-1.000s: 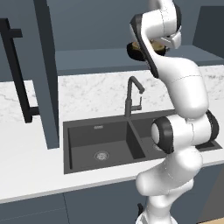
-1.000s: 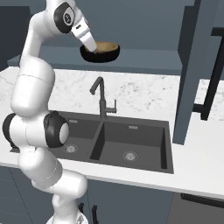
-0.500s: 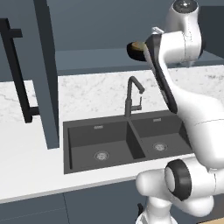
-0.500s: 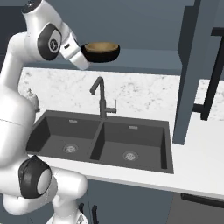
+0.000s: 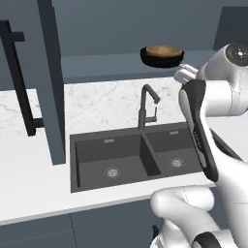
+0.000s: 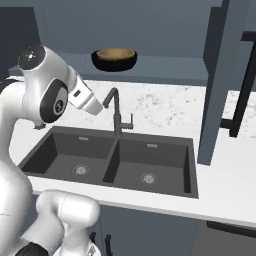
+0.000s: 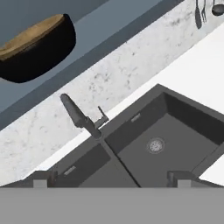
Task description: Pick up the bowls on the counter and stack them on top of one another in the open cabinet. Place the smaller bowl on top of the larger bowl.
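Observation:
The two bowls sit stacked on the shelf of the open cabinet. The tan wooden smaller bowl rests inside the glossy black larger bowl. My gripper is open and holds nothing; its fingertips stand wide apart. It hangs over the sink, well below and in front of the bowls. Below the shelf runs the white marble counter.
A dark double sink with a black faucet lies under the hand. The cabinet door with its black bar handle stands open. Utensils hang on the far wall.
The arm has drawn back and down from the shelf toward the sink. The stacked bowls stay where they were on the shelf.

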You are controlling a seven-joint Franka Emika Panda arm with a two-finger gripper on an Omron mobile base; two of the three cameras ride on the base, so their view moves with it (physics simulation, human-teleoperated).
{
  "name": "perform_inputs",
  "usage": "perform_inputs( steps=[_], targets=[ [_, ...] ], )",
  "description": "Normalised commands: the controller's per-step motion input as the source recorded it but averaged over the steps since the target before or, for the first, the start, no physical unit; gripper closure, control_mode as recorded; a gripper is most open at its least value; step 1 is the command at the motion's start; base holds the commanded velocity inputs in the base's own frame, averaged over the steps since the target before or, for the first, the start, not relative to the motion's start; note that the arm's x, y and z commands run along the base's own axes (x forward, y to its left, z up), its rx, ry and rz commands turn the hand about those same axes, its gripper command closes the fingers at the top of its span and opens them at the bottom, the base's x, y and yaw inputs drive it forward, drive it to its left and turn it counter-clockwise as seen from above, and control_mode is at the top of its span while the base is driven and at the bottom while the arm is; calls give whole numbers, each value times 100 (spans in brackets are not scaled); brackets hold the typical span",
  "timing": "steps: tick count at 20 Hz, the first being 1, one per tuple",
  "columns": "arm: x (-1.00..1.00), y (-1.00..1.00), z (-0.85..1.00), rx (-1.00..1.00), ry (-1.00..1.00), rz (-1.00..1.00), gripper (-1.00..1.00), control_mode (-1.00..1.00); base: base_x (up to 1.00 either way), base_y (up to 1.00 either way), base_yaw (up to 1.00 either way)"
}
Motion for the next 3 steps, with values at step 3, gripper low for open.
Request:
perform_inputs(
  steps=[3],
  targets=[
    [-68, -1, 0, -4, 13, 32, -100, -100, 0, 0, 0]
  ],
)
